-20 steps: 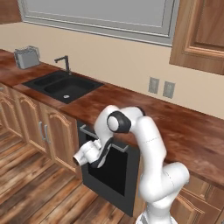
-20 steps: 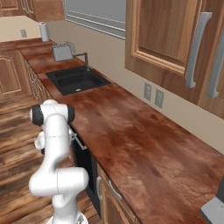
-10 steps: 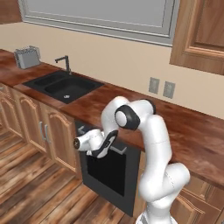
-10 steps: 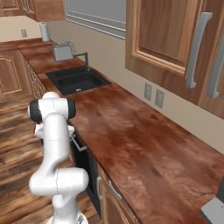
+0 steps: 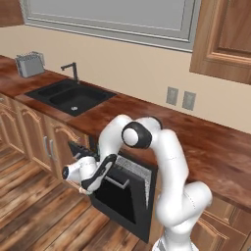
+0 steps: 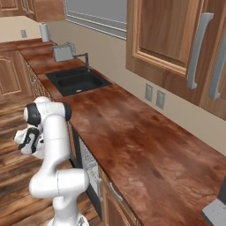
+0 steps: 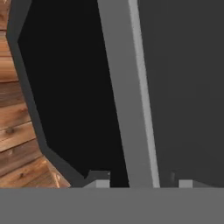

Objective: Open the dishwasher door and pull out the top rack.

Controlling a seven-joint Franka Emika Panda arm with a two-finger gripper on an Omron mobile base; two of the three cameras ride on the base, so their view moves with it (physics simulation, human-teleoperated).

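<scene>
Door (image 5: 123, 198) sits under the counter (image 5: 206, 147), right of the sink (image 5: 71, 96), and it's cracked open: top edge tipped out from the cabinet front, bottom edge still close in. You can see a speckled grey strip at its top edge, so it's leaning off the frame. Handle (image 5: 116, 182) runs along the upper part of the black panel. Gripper (image 5: 100, 169) is right at the handle's middle from the left base cam, hand pointing back toward the door. In the hand cam the handle (image 7: 127, 96) is a grey bar running up the middle, and the two fingertips (image 7: 99, 178) sit low on either side of it, so the jaws are straddling the bar. Can't tell if they're actually squeezing it or just around it, honestly. Black door face is on the left of the bar, wood floor (image 7: 17, 144) beyond its edge. From the right base cam the door (image 6: 90, 174) shows edge-on, tilted out beside the arm.
</scene>
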